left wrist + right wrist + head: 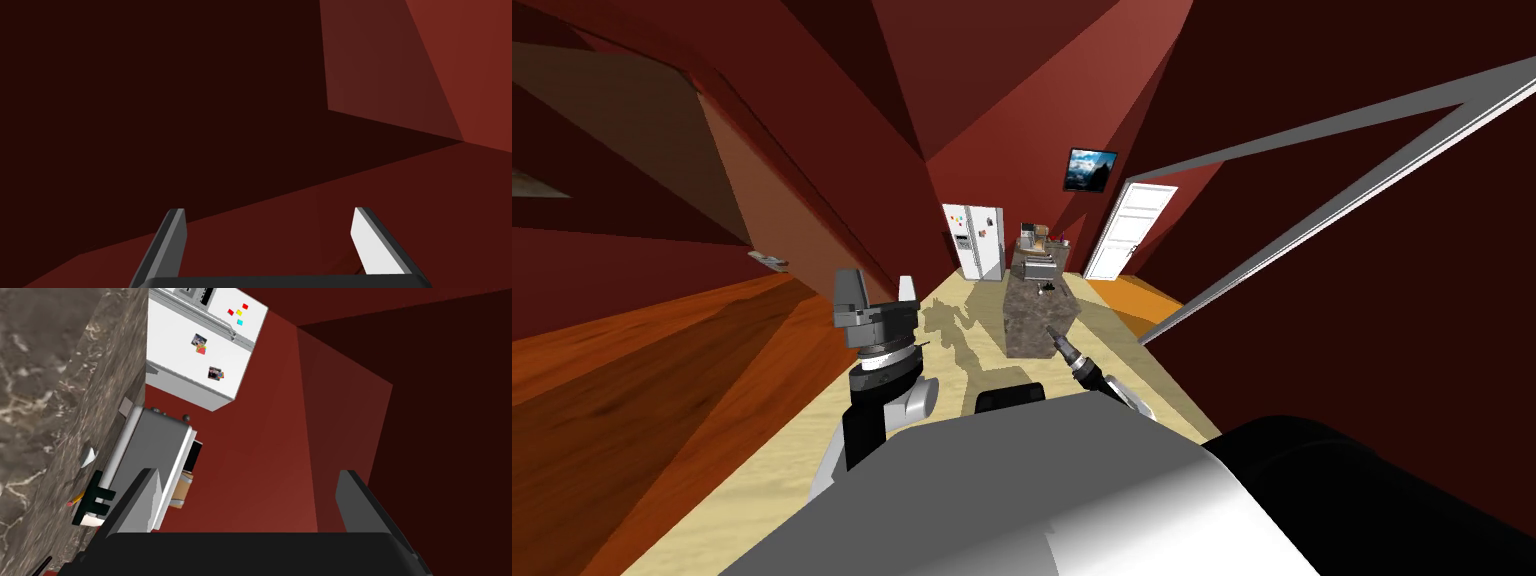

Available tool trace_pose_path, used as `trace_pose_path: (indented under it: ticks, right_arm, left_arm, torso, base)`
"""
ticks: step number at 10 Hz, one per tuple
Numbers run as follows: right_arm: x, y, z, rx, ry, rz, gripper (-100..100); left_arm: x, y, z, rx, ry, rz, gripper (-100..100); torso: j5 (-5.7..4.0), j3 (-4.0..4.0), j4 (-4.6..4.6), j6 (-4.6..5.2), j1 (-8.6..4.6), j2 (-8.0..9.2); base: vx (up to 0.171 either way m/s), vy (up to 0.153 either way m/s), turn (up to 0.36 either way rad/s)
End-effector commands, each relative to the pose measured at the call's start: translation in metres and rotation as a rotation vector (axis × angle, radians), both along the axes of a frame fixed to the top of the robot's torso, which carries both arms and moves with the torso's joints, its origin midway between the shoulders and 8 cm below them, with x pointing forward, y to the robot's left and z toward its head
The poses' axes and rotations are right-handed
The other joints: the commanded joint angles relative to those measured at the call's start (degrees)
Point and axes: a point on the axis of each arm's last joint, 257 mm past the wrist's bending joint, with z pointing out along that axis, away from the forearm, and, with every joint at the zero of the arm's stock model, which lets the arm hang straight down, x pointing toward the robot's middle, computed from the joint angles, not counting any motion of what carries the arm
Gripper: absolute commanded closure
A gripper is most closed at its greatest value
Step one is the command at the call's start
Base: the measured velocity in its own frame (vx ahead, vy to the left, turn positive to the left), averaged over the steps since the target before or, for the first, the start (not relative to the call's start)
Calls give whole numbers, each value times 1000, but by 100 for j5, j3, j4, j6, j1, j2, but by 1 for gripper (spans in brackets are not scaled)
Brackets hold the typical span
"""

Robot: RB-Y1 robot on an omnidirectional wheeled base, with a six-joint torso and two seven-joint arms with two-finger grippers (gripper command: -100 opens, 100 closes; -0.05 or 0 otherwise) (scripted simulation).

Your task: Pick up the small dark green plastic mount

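I'm seeing the dark green mount [95, 498] lying on the bench [1037, 320], centre of the head frame, beside a grey appliance [150, 458]. Fingers of the left gripper [268, 212] and right gripper [247, 473] are standing apart. It's probably light, stiff and slick, so I'm favouring a pinch across its narrow body.

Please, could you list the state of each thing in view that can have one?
left tool: open, holding nothing.
right tool: open, holding nothing.
dark green mount: resting on the marbled counter, not gripped.
refrigerator: doors shut.
white door: shut.
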Motion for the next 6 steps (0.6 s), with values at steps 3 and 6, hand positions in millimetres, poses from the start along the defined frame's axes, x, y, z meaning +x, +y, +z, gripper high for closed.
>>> trace_pose_path:
  ticks: [3,6]
  right_arm:
    - [-25,-6,-61,-152,97,80,-100]
    - [-41,-18,-91,-250,145,128,-100]
  left_arm:
    - [0,0,0,0,0,0,0]
    - [0,0,0,0,0,0,0]
  torso:
    - [0,-6,-2,0,-3,-10]
    - [0,-12,-4,-3,5,-20]
  base:
    - [-30,87,105]
    - [-7,89,103]
